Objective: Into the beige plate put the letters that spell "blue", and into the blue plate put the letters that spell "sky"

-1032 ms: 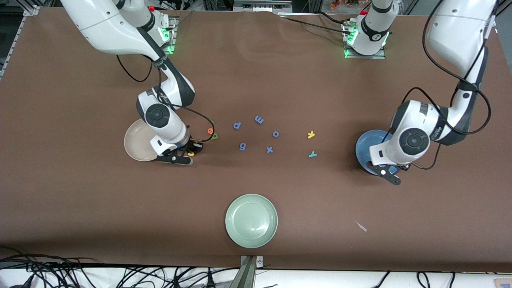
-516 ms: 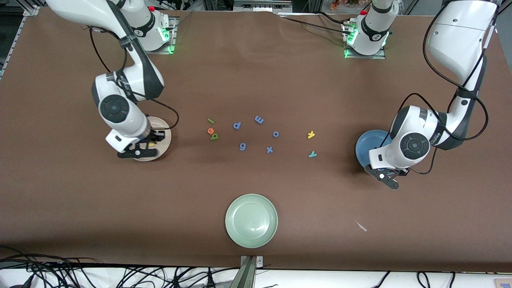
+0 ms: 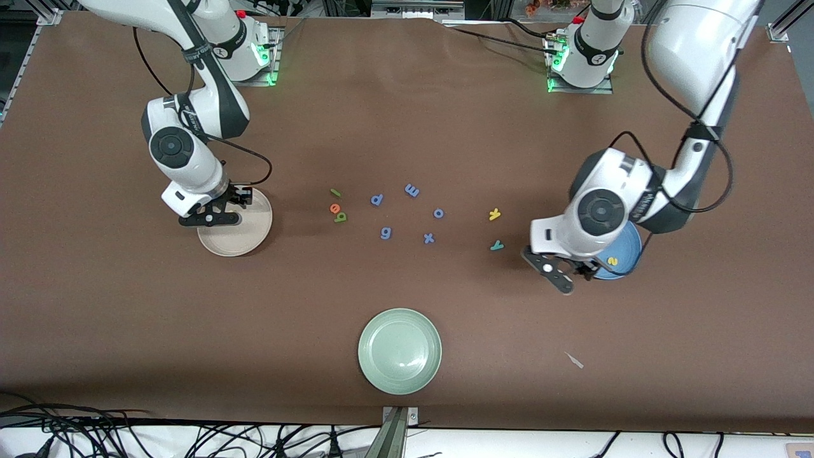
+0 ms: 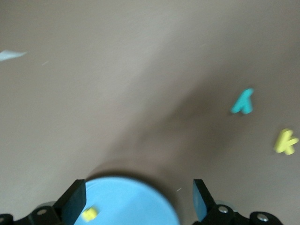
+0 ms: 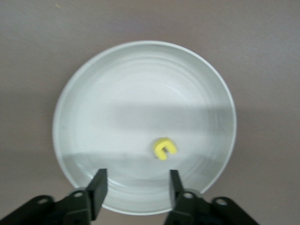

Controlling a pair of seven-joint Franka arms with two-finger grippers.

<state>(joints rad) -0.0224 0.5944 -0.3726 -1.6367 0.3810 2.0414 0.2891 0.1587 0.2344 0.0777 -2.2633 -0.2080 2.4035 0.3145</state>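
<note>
Beige plate (image 3: 245, 238) at right arm's end, yellow "u" (image 5: 164, 148) lying in it. Blue plate (image 3: 626, 254) at left arm's end holds yellow "s" (image 3: 612, 261). On table between plates: green "l" (image 3: 335, 192), orange "e" (image 3: 334, 207), olive "b" (image 3: 341, 217) clustered together; yellow "k" (image 3: 495, 214), teal "y" (image 3: 496, 245) nearer the blue plate.

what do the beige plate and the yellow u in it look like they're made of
Beige plate: probably glazed ceramic or hard plastic; smooth, with faint concentric rings and a soft sheen. Yellow u: likely foam; matte, thick, soft-edged cutout lying flat in the plate.
</note>
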